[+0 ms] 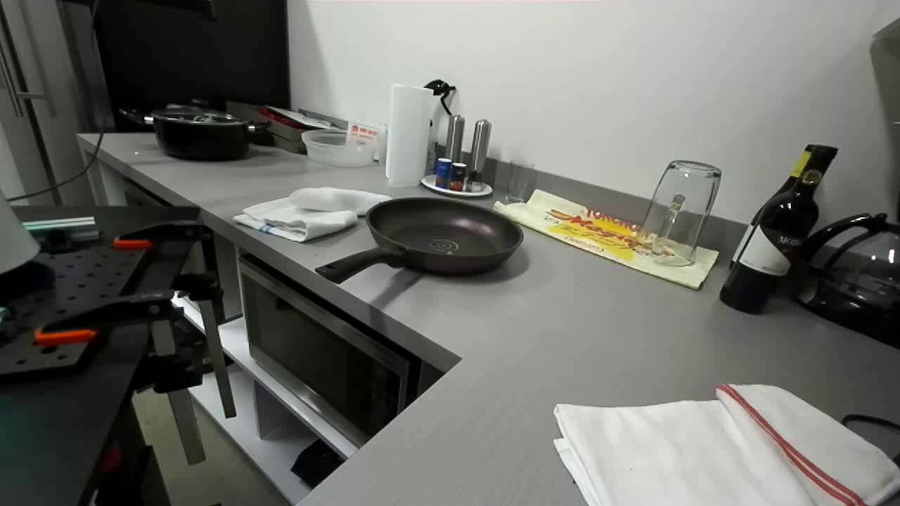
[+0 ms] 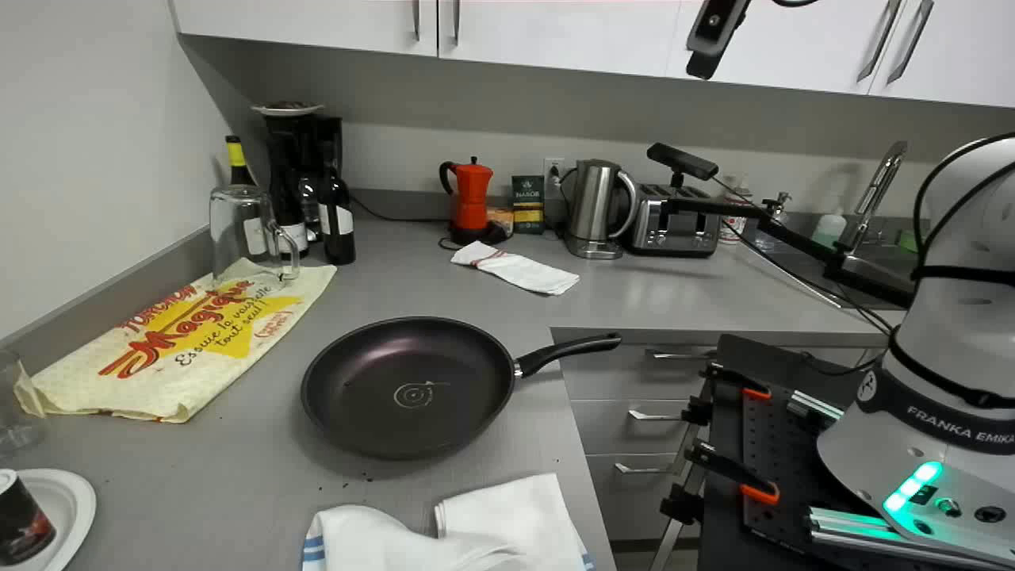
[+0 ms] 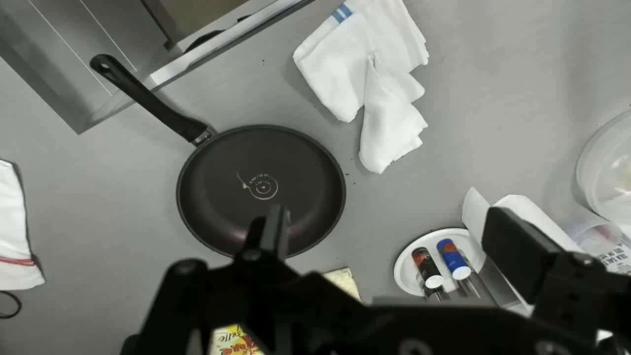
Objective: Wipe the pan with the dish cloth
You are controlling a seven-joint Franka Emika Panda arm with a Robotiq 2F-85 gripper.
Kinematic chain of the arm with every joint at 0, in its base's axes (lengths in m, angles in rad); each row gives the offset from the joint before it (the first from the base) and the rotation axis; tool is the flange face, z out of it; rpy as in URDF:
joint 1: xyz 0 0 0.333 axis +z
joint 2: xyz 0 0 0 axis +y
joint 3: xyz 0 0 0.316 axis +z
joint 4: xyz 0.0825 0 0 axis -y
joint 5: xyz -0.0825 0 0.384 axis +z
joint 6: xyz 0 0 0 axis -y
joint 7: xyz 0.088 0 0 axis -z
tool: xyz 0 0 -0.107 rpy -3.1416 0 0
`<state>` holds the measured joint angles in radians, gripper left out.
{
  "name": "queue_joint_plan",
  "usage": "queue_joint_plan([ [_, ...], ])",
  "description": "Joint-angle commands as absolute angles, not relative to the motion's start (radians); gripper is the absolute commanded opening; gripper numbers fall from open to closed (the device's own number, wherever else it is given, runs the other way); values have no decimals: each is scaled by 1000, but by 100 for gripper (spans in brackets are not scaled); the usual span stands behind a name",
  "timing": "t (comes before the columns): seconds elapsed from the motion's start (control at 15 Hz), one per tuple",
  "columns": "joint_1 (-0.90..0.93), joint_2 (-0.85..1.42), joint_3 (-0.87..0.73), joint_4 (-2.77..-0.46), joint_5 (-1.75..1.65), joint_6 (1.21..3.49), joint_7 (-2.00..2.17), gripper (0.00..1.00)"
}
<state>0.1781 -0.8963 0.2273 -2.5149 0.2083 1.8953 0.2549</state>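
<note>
Looks open above the pan (image 1: 444,242), but obstructed toward the wall (image 1: 583,84) by a tall glass jug (image 1: 680,214) and paper-towel roll (image 1: 410,137).

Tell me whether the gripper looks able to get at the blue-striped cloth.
Probably yes: in the wrist view the gripper hangs open above the counter, and nothing covers the blue-striped cloth, which lies apart from the pan.

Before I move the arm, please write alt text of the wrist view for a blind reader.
A dark frying pan, seen from above, lies on a grey countertop beside a white, blue-striped dish cloth. The open gripper shows at the bottom; lower right, a white plate carries canisters.
</note>
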Motion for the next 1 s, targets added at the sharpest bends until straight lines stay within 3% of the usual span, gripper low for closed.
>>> queue_joint_plan([
  [0.0,169,-897,233,-2511,214,1891,249,100],
  [0.93,159,-890,237,-2511,204,1890,256,100],
])
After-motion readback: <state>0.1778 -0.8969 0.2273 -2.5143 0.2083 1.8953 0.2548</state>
